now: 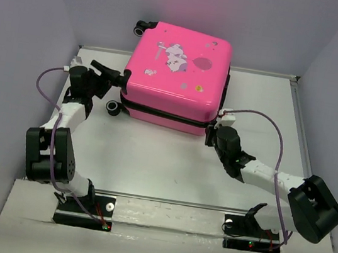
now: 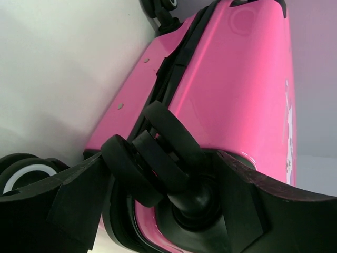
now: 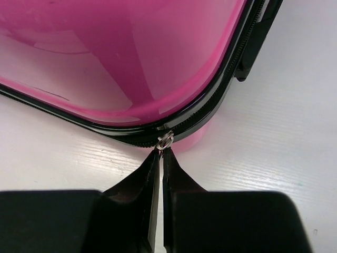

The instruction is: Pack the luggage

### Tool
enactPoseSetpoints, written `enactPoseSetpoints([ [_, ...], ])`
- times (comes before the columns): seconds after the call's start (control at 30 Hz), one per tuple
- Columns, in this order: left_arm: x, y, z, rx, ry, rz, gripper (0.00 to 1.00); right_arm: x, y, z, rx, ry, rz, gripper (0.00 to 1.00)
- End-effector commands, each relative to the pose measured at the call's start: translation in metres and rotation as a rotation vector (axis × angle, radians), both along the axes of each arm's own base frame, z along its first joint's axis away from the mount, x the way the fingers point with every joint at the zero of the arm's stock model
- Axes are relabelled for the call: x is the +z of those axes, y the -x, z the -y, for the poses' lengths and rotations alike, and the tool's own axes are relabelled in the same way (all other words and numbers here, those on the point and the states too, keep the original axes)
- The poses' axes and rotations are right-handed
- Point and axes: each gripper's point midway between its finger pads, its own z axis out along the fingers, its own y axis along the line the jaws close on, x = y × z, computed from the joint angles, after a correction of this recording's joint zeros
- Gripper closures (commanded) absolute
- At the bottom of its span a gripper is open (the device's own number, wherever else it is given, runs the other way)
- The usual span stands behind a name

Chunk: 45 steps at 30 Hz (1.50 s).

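Right pincer point(image 3: 160, 154) at luggage point(image 3: 121, 52) zipper, left pincer point(image 2: 158, 179) straddling wheel point(image 2: 150, 161)

luggage point(image 1: 176, 77): glossy hot-pink hard plastic shell, smooth, reflective. wheels point(image 2: 152, 158) by its corner: matt black rubbery plastic. zipper ring point(image 3: 165, 140) at its seam: shiny metal. table point(image 1: 151, 162) under it: matt white, faintly grained.

The luggage point(image 1: 175, 76) lies on the table point(image 1: 151, 162), left tool point(image 1: 114, 75) at its left, right tool point(image 1: 214, 132) before it.
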Motion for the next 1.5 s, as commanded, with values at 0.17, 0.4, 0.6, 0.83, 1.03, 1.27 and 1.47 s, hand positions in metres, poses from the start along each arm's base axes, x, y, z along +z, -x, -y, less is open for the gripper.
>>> enactPoseSetpoints([
  [0.17, 0.019, -0.026, 0.006, -0.061, 0.021, 0.053, 0.5, 0.044, -0.012, -0.016, 0.044, -0.096, 0.129, 0.93],
  [0.4, 0.029, -0.019, 0.034, -0.142, 0.014, 0.135, 0.94, 0.036, 0.011, -0.055, 0.178, -0.142, 0.077, 0.93],
  [0.6, 0.021, 0.012, 0.1, -0.237, 0.027, 0.188, 0.94, 0.032, 0.027, -0.114, 0.25, -0.079, 0.075, 0.93],
  [0.83, -0.004, 0.039, 0.14, -0.335, 0.066, 0.158, 0.94, 0.048, 0.029, -0.146, 0.275, -0.087, 0.085, 0.93],
  [1.03, 0.01, 0.083, 0.161, -0.429, 0.045, 0.218, 0.94, 0.044, 0.049, -0.21, 0.461, -0.083, 0.069, 0.93],
  [1.27, 0.017, 0.114, 0.142, -0.375, -0.031, 0.241, 0.94, 0.036, 0.042, -0.156, 0.308, -0.007, 0.039, 0.93],
  [1.47, 0.036, 0.124, 0.132, -0.351, -0.105, 0.283, 0.94, 0.033, 0.023, -0.011, 0.078, -0.117, -0.062, 0.89],
])
